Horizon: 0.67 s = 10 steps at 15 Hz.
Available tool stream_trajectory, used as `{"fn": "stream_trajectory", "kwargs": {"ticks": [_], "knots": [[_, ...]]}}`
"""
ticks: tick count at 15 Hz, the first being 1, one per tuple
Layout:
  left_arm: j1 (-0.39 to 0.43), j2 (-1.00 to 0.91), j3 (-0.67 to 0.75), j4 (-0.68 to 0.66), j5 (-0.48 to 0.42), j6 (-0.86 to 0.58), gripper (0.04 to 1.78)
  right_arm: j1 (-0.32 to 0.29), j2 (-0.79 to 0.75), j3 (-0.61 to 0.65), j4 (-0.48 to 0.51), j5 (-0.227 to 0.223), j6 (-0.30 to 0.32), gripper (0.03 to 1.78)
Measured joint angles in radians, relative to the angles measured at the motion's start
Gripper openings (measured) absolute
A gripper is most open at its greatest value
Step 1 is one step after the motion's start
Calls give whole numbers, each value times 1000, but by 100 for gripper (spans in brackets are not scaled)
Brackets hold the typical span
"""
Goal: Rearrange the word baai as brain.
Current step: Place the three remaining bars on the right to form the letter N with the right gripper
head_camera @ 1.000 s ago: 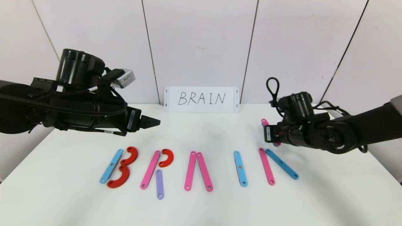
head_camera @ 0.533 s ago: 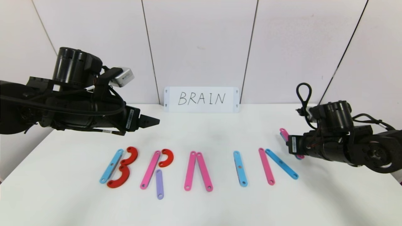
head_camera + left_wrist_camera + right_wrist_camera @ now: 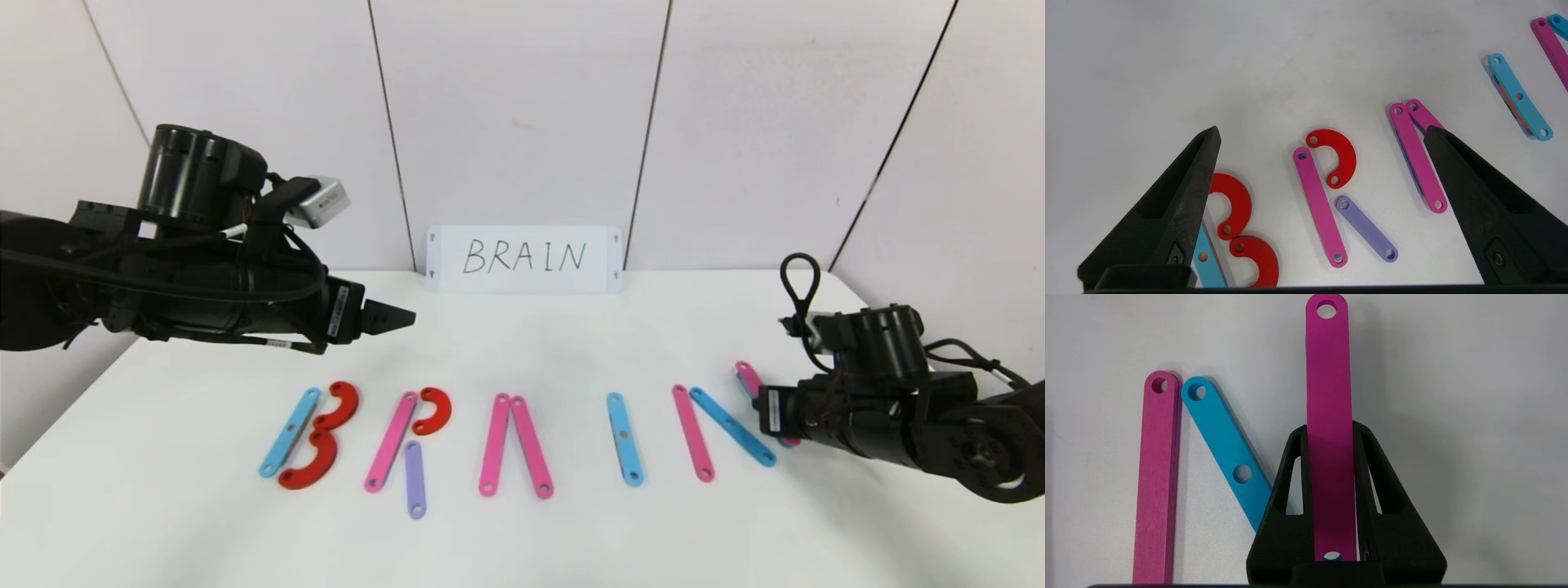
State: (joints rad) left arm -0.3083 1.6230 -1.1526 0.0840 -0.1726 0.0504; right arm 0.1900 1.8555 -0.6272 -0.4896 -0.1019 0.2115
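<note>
On the white table point(image 3: 571, 539) coloured strips lie in a row. A blue strip point(image 3: 287, 433) and two red curves point(image 3: 339, 406) form B. A pink strip point(image 3: 390, 441), a red curve point(image 3: 433, 410) and a purple strip point(image 3: 415, 479) form R. Two pink strips point(image 3: 495, 443) form A, and a blue strip point(image 3: 624, 438) forms I. A pink strip point(image 3: 693, 433) and a slanted blue strip point(image 3: 732, 426) follow. My right gripper point(image 3: 767, 404) is shut on another pink strip point(image 3: 1329, 375), just right of the slanted blue strip point(image 3: 1224, 445). My left gripper point(image 3: 392, 317) is open and empty behind B and R.
A white card point(image 3: 525, 259) handwritten "BRAIN" stands against the back wall. The table's right edge point(image 3: 980, 408) lies close behind my right arm. In the left wrist view the fingers point(image 3: 1180, 204) frame the R's pink strip point(image 3: 1319, 206).
My right gripper has carried the pink strip to the right and down toward the table, to just right of the slanted blue strip. The left arm has barely moved.
</note>
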Motion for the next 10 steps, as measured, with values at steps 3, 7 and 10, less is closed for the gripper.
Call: {"fn": "stream_trajectory", "kwargs": {"ticks": [3, 7, 10], "knots": [[0, 0, 1, 0, 0, 0, 174, -1, 13, 13, -2, 6, -1, 30], [-2, 0, 2, 0, 0, 0, 174, 2, 20, 26, -7, 8, -1, 30], [-3, 0, 2, 0, 0, 0, 174, 5, 17, 33, -9, 7, -1, 30]]}}
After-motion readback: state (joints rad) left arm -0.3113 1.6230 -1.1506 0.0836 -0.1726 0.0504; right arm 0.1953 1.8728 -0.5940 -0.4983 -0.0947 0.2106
